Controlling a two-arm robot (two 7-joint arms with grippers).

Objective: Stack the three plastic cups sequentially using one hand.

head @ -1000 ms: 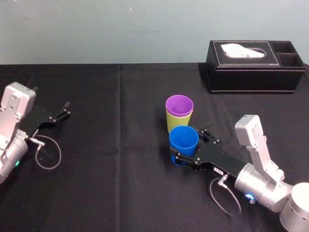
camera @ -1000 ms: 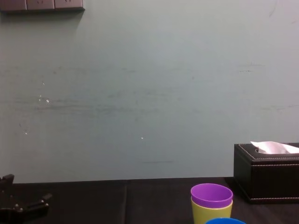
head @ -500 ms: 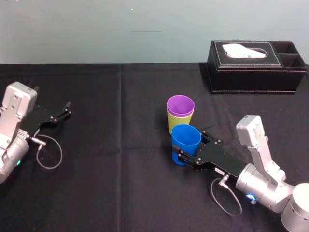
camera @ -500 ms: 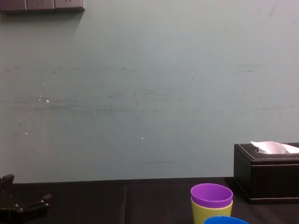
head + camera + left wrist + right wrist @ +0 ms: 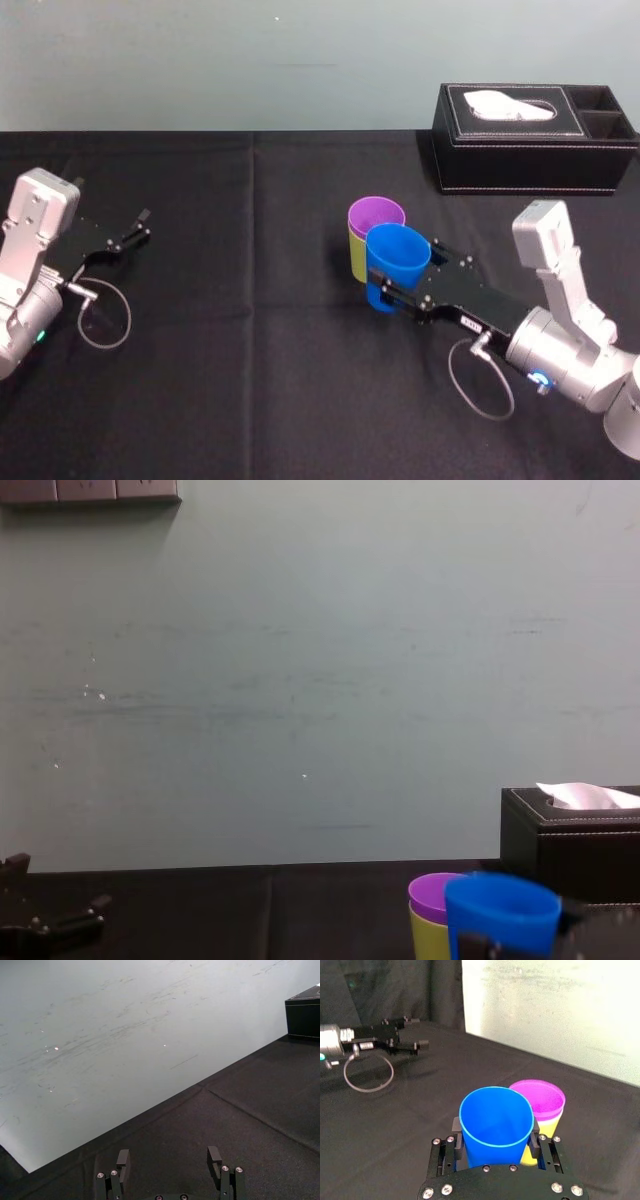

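The right gripper (image 5: 405, 277), its arm reaching forward low over the table (image 5: 250, 350), is clamping the upright blue cup (image 5: 397, 262) between its fingers (image 5: 457, 1132) around mid-height. The purple cup (image 5: 375, 213), nested in the yellow-green cup (image 5: 355, 260), is standing just beyond and left of it, rims roughly level. The left gripper (image 5: 135, 228) is lying far left, fingers apart.

Light: even, diffuse, moderately bright; source not in view.
Wall (image 5: 300, 60): evenly lit in head and chest views; glaring near-white in right wrist view; small bright specks in left wrist view.
Counter (image 5: 250, 380): black cloth, swallows shadows; faint folds visible.
Blue cup (image 5: 495, 1120): soft sheen, no hard highlight.
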